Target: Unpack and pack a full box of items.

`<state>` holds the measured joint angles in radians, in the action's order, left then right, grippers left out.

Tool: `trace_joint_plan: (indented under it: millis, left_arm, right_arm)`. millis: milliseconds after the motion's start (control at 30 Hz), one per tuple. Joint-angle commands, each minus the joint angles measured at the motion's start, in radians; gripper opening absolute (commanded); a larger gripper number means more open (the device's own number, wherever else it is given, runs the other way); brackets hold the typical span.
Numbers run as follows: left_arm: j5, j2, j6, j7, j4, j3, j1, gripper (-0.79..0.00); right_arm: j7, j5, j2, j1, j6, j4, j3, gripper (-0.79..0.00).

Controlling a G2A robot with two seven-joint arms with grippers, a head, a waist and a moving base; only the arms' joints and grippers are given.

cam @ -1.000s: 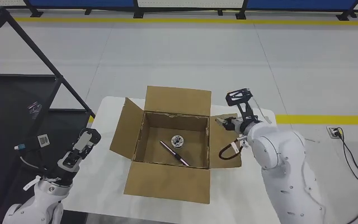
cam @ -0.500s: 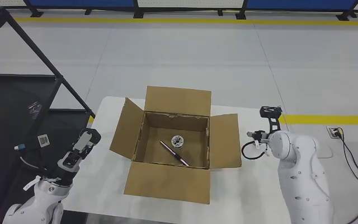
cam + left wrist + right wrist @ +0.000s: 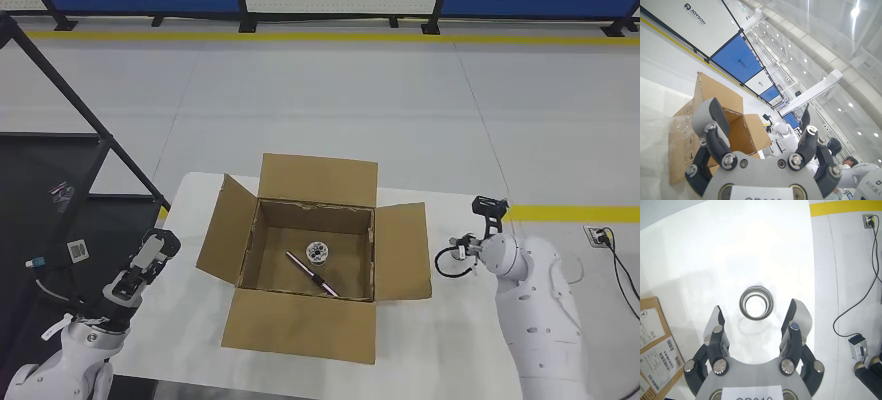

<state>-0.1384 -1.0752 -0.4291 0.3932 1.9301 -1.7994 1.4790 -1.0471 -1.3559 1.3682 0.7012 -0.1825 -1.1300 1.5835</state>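
An open cardboard box (image 3: 305,330) stands mid-table with all flaps folded out. Inside lie a dark pen-like rod (image 3: 313,274) and a small round white item (image 3: 316,249). My right gripper (image 3: 755,308) hangs open over the bare white table to the right of the box. Straight below it a metal ring (image 3: 756,305) rests on the table, apart from both fingers. My left gripper (image 3: 761,107) is open and holds nothing. It is held high at the table's left side (image 3: 160,241), tilted up toward the box (image 3: 719,94).
The table's right edge (image 3: 811,256) runs close to the ring. Beyond it lie the floor, a yellow line (image 3: 846,206), a black cable (image 3: 863,298) and a small grey unit (image 3: 858,348). Clear plastic film (image 3: 668,121) lies by the box's left side. A black frame (image 3: 90,130) stands left of the table.
My right arm has swung from above the box's right flap out to the table's right side. The left arm has stayed where it was.
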Motion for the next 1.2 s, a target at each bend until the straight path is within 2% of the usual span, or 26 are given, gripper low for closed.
trace_joint_plan:
  millis: [0,100,133,167,367,633,800,967,1067,1167]
  left_arm:
    - [0.0,0.0,0.0,0.0,0.0,0.0,0.0,0.0]
    - [0.0,0.0,0.0,0.0,0.0,0.0,0.0,0.0]
    - [0.0,0.0,0.0,0.0,0.0,0.0,0.0,0.0]
    - [0.0,0.0,0.0,0.0,0.0,0.0,0.0,0.0]
    - [0.0,0.0,0.0,0.0,0.0,0.0,0.0,0.0]
    - [0.0,0.0,0.0,0.0,0.0,0.0,0.0,0.0]
    - [0.0,0.0,0.0,0.0,0.0,0.0,0.0,0.0]
    - [0.0,0.0,0.0,0.0,0.0,0.0,0.0,0.0]
    - [0.0,0.0,0.0,0.0,0.0,0.0,0.0,0.0]
    - [0.0,0.0,0.0,0.0,0.0,0.0,0.0,0.0]
  right_arm:
    - [0.009,-0.002,0.001,-0.017,-0.012,0.028,-0.009,-0.505]
    - [0.038,0.012,0.002,-0.032,-0.024,0.048,-0.015,-0.69]
    - [0.045,0.011,0.002,-0.034,-0.031,0.049,-0.016,-0.714]
    - [0.048,0.011,0.002,-0.036,-0.035,0.046,-0.017,-0.785]
    - [0.068,0.036,-0.002,-0.014,-0.033,-0.073,-0.011,-0.785]
    - [0.044,0.116,-0.004,0.083,0.094,-0.508,-0.054,-0.785]
    - [0.053,0.135,-0.002,0.091,0.164,-0.665,-0.133,-0.785]
    - [0.025,0.19,0.003,0.046,0.293,-0.668,-0.247,-0.785]
    - [-0.03,0.251,0.006,-0.008,0.41,-0.598,-0.321,-0.785]
    - [-0.056,0.256,0.013,-0.056,0.441,-0.513,-0.386,-0.785]
